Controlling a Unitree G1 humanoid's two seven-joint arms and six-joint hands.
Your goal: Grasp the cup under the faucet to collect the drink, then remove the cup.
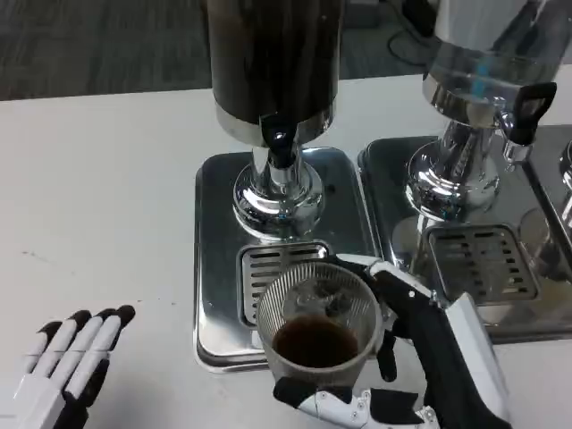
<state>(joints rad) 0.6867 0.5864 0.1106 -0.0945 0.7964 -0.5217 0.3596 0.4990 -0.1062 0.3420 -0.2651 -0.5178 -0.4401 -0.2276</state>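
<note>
white table [107,179] stretches under two steel drink dispensers on drip trays. right hand [420,357] wraps its fingers around the cup [317,326], which is held in the air over the front edge of the left tray [214,268], below the dark dispenser's faucet [281,147], with dark drink pooled in its bottom. left hand [67,362] hovers above the table, fingers straight, holding nothing. cup is upright, long axis vertical, mouth up. to do this well, i'd judge: keep it level, draw it straight back, slowly, so nothing sloshes.
</note>
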